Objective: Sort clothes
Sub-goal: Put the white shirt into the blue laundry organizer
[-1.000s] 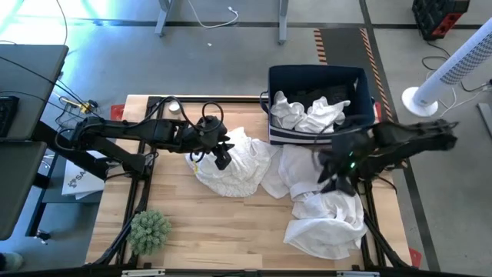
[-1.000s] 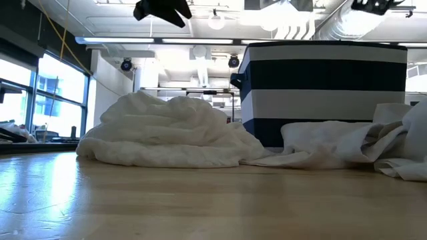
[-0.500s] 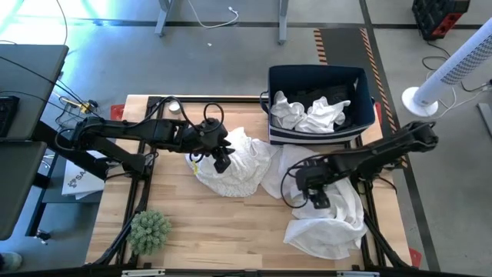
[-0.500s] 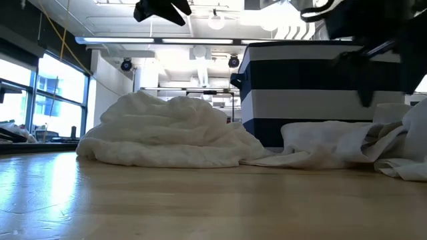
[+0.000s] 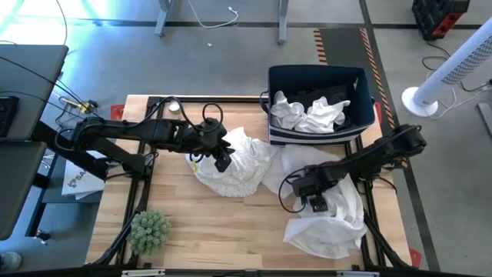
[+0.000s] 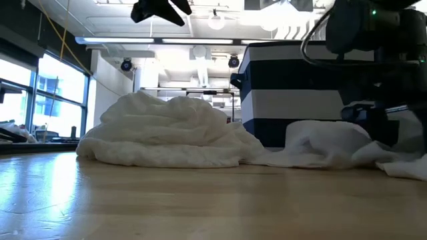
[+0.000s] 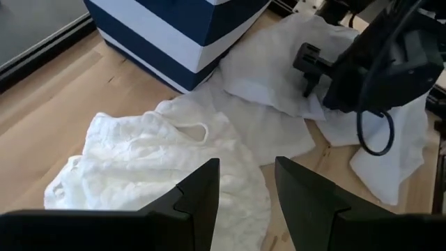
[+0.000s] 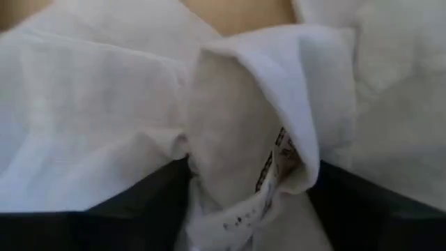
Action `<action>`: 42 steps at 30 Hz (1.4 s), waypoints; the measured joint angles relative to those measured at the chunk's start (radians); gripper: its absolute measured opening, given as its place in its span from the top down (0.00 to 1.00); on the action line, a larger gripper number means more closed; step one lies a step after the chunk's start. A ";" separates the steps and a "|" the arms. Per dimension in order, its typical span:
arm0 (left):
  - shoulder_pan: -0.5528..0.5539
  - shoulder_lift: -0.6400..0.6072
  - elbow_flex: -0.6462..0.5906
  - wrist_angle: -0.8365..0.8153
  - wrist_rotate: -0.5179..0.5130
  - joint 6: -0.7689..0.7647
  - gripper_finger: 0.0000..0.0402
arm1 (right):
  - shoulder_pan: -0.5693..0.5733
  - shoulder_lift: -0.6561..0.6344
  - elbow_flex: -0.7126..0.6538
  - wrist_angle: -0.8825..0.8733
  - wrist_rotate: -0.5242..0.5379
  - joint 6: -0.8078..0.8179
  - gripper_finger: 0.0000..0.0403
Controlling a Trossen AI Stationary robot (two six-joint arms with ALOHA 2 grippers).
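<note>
A crumpled white garment [image 5: 234, 169] lies at the table's middle, and my left gripper [image 5: 223, 159] hovers open and empty above it [image 7: 247, 167]. More white garments [image 5: 330, 223] lie spread at the right, in front of the navy-and-white striped bin [image 5: 319, 137]. The bin holds white clothes [image 5: 307, 114] and a dark one. My right gripper [image 5: 315, 201] is down on the right-hand white garment. Its open fingers stand on either side of a raised fold [image 8: 237, 104]. My right gripper comes from above, pointing down, and its open fingers [image 8: 160, 202] are sunk into the white garment. A raised fold with a sewn-in label [image 8: 268, 171] stands between them. The garment lies on the table, slack.
A green spiky plant [image 5: 148, 231] stands at the near left corner. The bin [image 6: 313, 87] stands at the far right edge. Bare wood [image 5: 223, 223] lies along the near side between the plant and the right-hand clothes.
My right gripper has come almost straight down onto the right-hand white garment, whose fold has bunched up between its fingers.
</note>
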 joint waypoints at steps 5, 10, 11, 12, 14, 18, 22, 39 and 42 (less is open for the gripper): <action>0.000 0.000 0.000 0.002 0.002 -0.034 0.66 | -0.003 -0.012 0.008 -0.009 -0.002 0.029 0.71; 0.000 0.000 0.000 0.003 0.007 -0.037 0.66 | -0.003 -0.117 0.157 -0.107 -0.050 -0.007 0.94; 0.000 0.000 0.000 0.004 0.007 -0.039 0.66 | -0.003 -0.144 0.198 -0.131 -0.070 -0.016 0.93; 0.000 0.000 0.000 0.006 0.007 -0.044 0.66 | -0.003 -0.167 0.237 -0.167 -0.090 -0.024 0.91; 0.000 0.000 0.000 0.006 0.007 -0.052 0.66 | -0.008 -0.220 0.329 -0.252 -0.136 -0.032 0.91; -0.001 0.000 0.000 0.011 0.008 -0.055 0.66 | -0.059 -0.306 0.547 -0.361 -0.315 -0.031 0.96; -0.001 0.000 0.000 0.028 0.008 -0.054 0.66 | -0.145 -0.335 0.782 -0.406 -0.398 0.025 0.96; 0.000 0.000 0.000 0.120 0.006 -0.052 0.66 | -0.465 -0.207 1.612 0.388 0.026 -0.428 0.96; 0.000 0.000 0.000 0.134 0.006 -0.052 0.66 | -0.521 -0.200 1.587 0.673 0.100 -0.550 0.96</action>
